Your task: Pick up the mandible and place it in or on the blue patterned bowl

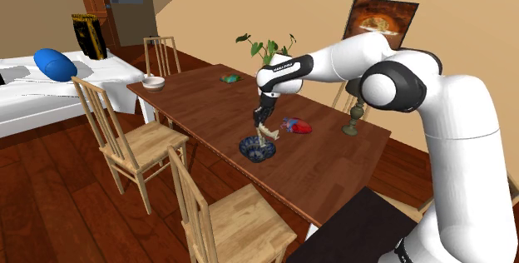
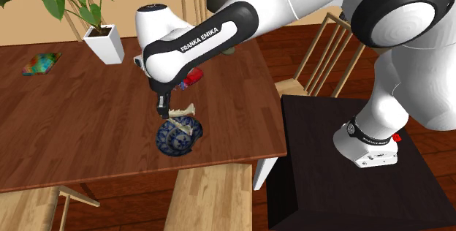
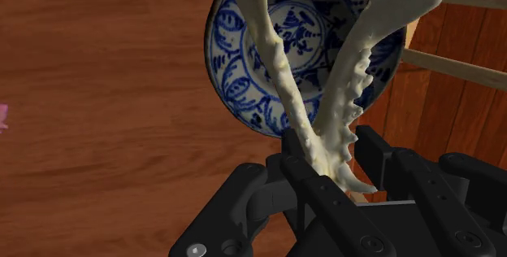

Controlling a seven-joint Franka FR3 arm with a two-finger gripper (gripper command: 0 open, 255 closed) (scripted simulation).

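Note:
The mandible [image 3: 329,93] is a pale bone jaw with a row of teeth, clasped at its chin end between my black fingers [image 3: 294,154]. My gripper [image 1: 264,125] hangs shut on the mandible [image 1: 267,131] directly over the blue patterned bowl [image 1: 259,148] near the table's front edge. From the other side the gripper [image 2: 165,109] holds the mandible [image 2: 181,111] just above the bowl [image 2: 177,137]. Looking down along the gripper, the bowl [image 3: 244,60] lies below the two bone branches.
A red heart-like model [image 1: 298,126] lies on the wooden table [image 1: 208,107] just beyond the bowl. A potted plant [image 2: 99,32], a small colourful object [image 2: 40,64], a white dish [image 1: 152,81] and a candlestick [image 1: 356,118] stand around. Wooden chairs [image 1: 133,141] line the near side.

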